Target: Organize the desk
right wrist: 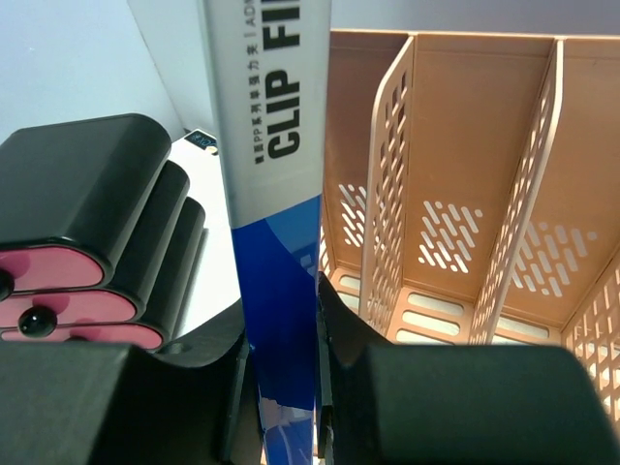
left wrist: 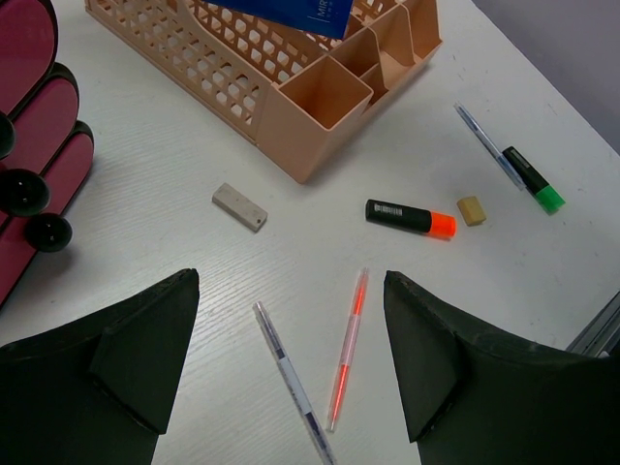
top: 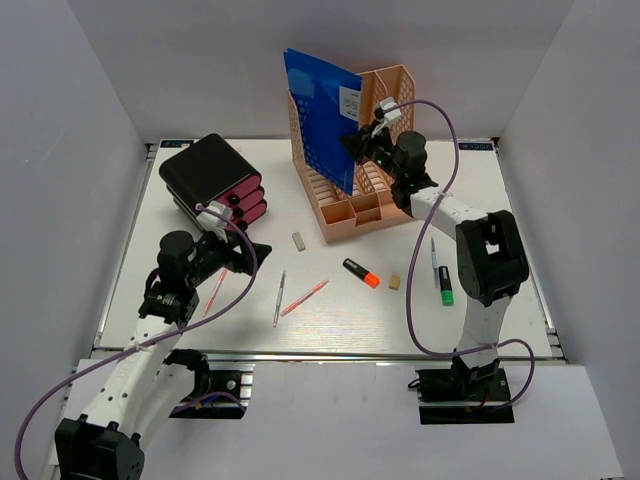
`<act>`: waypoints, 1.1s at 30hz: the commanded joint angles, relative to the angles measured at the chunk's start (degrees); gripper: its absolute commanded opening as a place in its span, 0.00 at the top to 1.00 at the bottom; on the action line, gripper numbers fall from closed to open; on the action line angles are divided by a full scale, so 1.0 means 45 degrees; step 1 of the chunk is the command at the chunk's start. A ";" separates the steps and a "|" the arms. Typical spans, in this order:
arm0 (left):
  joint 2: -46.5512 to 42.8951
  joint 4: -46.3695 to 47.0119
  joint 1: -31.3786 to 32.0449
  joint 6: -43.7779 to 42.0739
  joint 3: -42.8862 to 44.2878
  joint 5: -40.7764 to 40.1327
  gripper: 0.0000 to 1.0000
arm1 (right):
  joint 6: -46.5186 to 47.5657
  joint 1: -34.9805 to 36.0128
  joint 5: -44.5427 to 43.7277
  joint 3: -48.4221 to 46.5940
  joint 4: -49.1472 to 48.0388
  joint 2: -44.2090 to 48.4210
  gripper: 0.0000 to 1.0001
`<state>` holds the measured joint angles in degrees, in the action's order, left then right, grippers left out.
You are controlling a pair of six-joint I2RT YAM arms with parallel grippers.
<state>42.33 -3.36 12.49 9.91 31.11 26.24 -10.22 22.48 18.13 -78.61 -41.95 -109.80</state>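
Observation:
The white desk (top: 500, 200) carries scattered stationery. My right gripper (top: 358, 150) is shut on a blue clip file (top: 320, 110), held upright and tilted at the left side of the peach mesh rack (top: 385, 120). In the right wrist view the file (right wrist: 276, 194) runs up between my jaws (right wrist: 283, 320), with the rack's slots (right wrist: 465, 145) to its right. My left gripper (top: 245, 255) hangs open above the desk. Between its fingers (left wrist: 291, 291) lie a clear orange pen (left wrist: 347, 354) and a white pen (left wrist: 291, 383), neither touched.
A black-and-pink drawer case (top: 212, 180) stands back left. A grey eraser (top: 298, 240), a black-orange highlighter (top: 361, 272) and a tan eraser (top: 395, 283) lie mid-desk. A blue pen (top: 434, 262) and green marker (top: 445, 286) lie right. Another orange pen (top: 215, 292) lies by the left arm.

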 commanded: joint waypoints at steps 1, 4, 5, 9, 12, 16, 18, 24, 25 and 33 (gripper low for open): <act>0.0086 0.0277 -0.0061 -0.0035 -0.0117 0.0282 0.14 | -0.0268 0.0180 -0.0024 -0.0579 -0.2687 0.0181 1.00; 0.0164 0.0296 -0.0061 -0.0054 -0.0117 0.0302 0.14 | -0.0268 0.0200 -0.0355 -0.0422 -0.2961 0.0142 1.00; 0.0184 0.0296 -0.0061 -0.0054 -0.0117 0.0283 0.14 | -0.0249 0.0238 -0.0512 -0.0325 -0.3020 0.0122 1.00; 0.0184 0.0296 -0.0061 -0.0035 -0.0136 0.0283 0.14 | -0.0132 0.0297 -0.1138 0.0007 -0.3294 0.0181 1.00; 0.0204 0.0316 -0.0061 -0.0035 -0.0137 0.0321 0.14 | -0.0016 0.0395 -0.1606 0.0163 -0.3527 0.0356 1.00; 0.0262 0.0335 -0.0061 -0.0015 -0.0117 0.0360 0.14 | -0.0034 0.0668 -0.1666 0.0417 -0.3548 0.0474 1.00; 0.0224 0.0316 -0.0061 0.0004 -0.0117 0.0341 0.14 | 0.0121 0.0785 -0.1665 0.0651 -0.3528 0.0493 1.00; 0.0203 0.0316 -0.0061 0.0024 -0.0156 0.0243 0.14 | 0.0240 0.0942 -0.1801 0.0633 -0.3626 0.0318 1.00; 0.0242 0.0335 -0.0061 0.0024 -0.0156 0.0243 0.14 | 0.0239 0.0961 -0.1880 0.0497 -0.3665 0.0279 1.00; 0.0418 0.0374 -0.0061 -0.0015 -0.0137 0.0302 0.14 | 0.0279 0.1273 -0.3071 0.0067 -0.4289 -0.0092 1.00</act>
<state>44.29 -2.52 12.49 9.93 31.09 26.44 -8.60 27.03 7.42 -74.37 -48.95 -110.80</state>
